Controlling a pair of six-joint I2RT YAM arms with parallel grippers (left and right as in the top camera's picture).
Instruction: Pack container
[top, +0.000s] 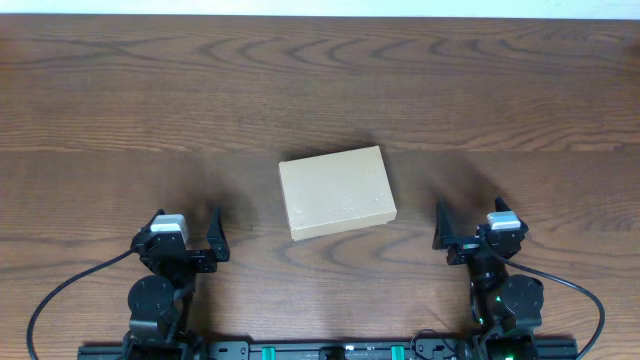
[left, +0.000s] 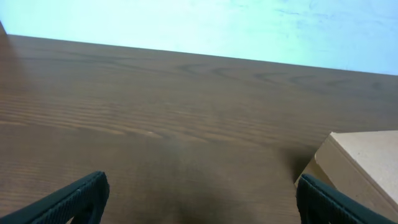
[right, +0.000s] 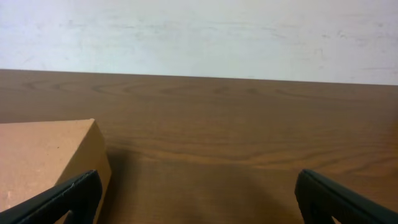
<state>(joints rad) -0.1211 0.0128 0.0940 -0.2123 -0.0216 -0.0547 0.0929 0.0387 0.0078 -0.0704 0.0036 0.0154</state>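
Observation:
The container (top: 336, 192) is a plain tan cardboard box, lid shut, lying flat at the middle of the wooden table. Its corner shows at the right edge of the left wrist view (left: 364, 163) and at the left edge of the right wrist view (right: 46, 155). My left gripper (top: 186, 236) is open and empty, raised over the table to the box's front left, its fingers apart in the left wrist view (left: 199, 199). My right gripper (top: 470, 226) is open and empty, to the box's front right, with only bare table between its fingers in the right wrist view (right: 199, 196).
The brown wooden table (top: 320, 80) runs to a pale wall at the back. Black cables loop from both grippers down to the front edge (top: 60, 295).

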